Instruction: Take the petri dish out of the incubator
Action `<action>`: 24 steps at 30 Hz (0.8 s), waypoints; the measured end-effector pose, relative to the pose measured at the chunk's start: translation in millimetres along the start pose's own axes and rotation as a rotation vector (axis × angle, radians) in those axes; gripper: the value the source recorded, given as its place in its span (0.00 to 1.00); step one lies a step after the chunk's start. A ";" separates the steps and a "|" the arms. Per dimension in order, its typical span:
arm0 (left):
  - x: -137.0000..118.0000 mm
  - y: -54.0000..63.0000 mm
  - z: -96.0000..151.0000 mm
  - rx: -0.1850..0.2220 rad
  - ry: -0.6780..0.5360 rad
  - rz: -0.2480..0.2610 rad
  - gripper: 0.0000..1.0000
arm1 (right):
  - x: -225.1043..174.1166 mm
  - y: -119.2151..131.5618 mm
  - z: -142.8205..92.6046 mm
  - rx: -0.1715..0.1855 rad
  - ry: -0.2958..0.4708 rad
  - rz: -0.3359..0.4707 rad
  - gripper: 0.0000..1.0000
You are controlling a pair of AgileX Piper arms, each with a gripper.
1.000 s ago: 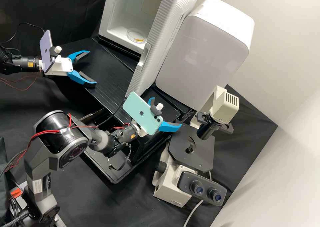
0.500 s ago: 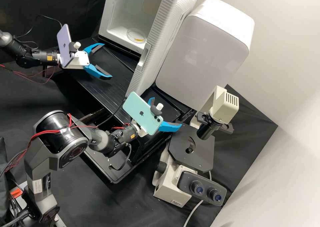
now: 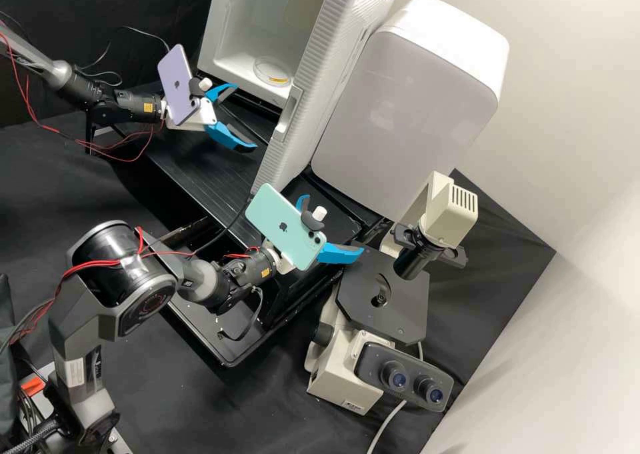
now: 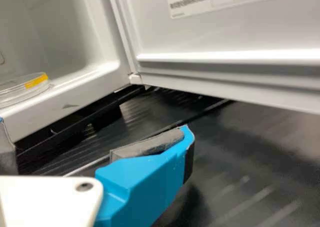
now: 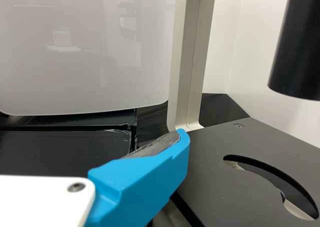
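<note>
- The incubator [image 3: 240, 27] stands at the back of the bench [image 3: 200, 174]. Its door [image 3: 320, 74] is swung wide and its white chamber is open to my left arm.
- The microscope [image 3: 380, 307] sits at the near right, well apart from the chamber mouth. I judge it plays no part in the pull.
- My left gripper [image 3: 243, 117] hangs just outside the chamber's lower lip, level with the door's hinge side. Its blue fingers [image 4: 150, 182] are spread wide and hold nothing.
- My right gripper [image 3: 333, 231] sits by the microscope stage on the far side of the door. Its fingers look spread and empty. It is plainly the farther of the two.
- The dish [image 3: 272, 71] lies flat on the chamber floor, near the front edge and toward the door side, with its lid on and a yellow tag at its rim.
- From the left gripper the dish lies ahead and a little higher, just past the raised sill. Being round, it offers no long axis to line up on. My read is that the reach must clear the sill, then close across the rim from the side.
</note>
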 end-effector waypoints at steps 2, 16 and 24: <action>3.9 5.2 -2.3 -0.012 0.010 0.011 1.00 | 0.0 0.0 0.0 0.000 0.000 0.000 1.00; 22.8 23.4 -27.5 -0.208 0.089 0.021 1.00 | 0.0 0.0 0.0 0.000 0.000 0.000 1.00; 36.6 25.1 -28.9 -0.256 0.100 0.011 1.00 | 0.0 0.0 0.0 0.000 0.000 0.000 1.00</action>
